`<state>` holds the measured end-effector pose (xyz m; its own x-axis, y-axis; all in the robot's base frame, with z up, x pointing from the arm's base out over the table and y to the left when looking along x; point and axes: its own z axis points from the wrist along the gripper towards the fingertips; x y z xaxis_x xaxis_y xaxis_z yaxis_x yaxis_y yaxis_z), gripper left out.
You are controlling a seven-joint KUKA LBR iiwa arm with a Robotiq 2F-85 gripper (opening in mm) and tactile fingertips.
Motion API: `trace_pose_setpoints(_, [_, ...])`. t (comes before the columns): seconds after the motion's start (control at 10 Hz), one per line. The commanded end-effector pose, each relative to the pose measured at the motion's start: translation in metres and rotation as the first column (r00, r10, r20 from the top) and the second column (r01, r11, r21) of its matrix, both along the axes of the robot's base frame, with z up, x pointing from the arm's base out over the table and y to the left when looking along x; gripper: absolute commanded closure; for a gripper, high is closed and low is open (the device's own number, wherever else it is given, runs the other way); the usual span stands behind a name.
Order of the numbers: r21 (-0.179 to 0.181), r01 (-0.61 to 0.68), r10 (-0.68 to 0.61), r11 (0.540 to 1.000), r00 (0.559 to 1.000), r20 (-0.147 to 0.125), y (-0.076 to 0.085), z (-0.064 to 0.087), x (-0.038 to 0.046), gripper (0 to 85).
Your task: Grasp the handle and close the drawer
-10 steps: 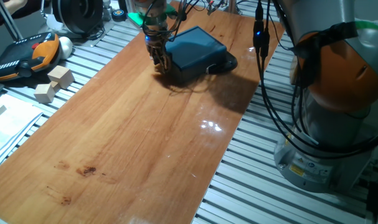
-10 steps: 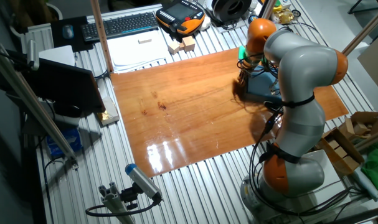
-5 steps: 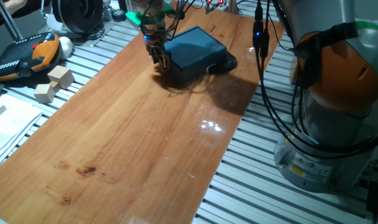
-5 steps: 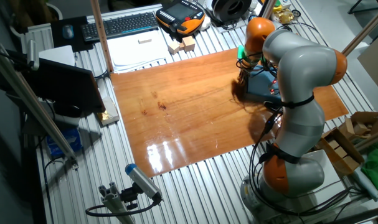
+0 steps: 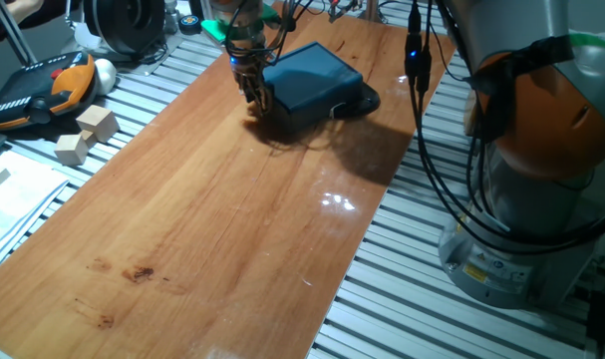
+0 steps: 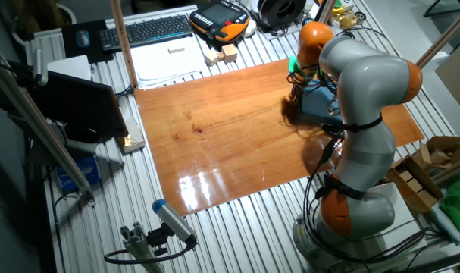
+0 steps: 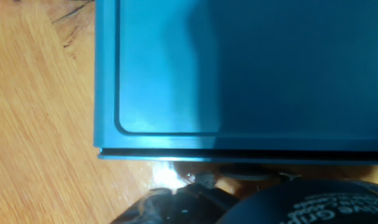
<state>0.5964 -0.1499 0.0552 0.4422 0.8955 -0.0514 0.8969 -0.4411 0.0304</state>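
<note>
The dark teal box lies at the far end of the wooden table, also in the other fixed view. In the hand view its drawer shows only as a thin front edge flush under the lid, so it looks pushed in. The handle is a small pale glint just in front of that edge. My gripper stands at the box's front face, pointing down, its dark fingers still open around the pale knob. The handle is hidden in both fixed views.
Two wooden blocks and an orange-black pendant lie on the slatted bench to the left. Black cables hang by the robot's base on the right. A keyboard and papers sit beyond the table.
From a second ago my gripper has stayed in place along with the drawer front. Nothing has moved in the last half second.
</note>
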Motion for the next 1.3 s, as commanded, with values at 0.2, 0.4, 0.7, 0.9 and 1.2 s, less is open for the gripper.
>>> trace_pose_setpoints(0.2, [0.003,-0.008,0.008,1.0,1.0,0.003,-0.0007,-0.0006,-0.0001,55.3])
trace_pose_setpoints(0.4, [0.003,-0.011,0.011,1.0,1.0,0.006,-0.0007,-0.001,-0.0001,62.0])
trace_pose_setpoints(0.7, [0.009,-0.004,0.004,1.0,1.0,0.017,0.0,-0.0009,0.0001,44.3])
trace_pose_setpoints(0.9, [0.006,-0.004,0.004,1.0,1.0,0.026,0.0001,-0.0008,0.0006,32.0])
trace_pose_setpoints(1.2, [-0.003,0.0,0.0,1.0,1.0,0.031,-0.0005,-0.0023,0.0024,20.0])
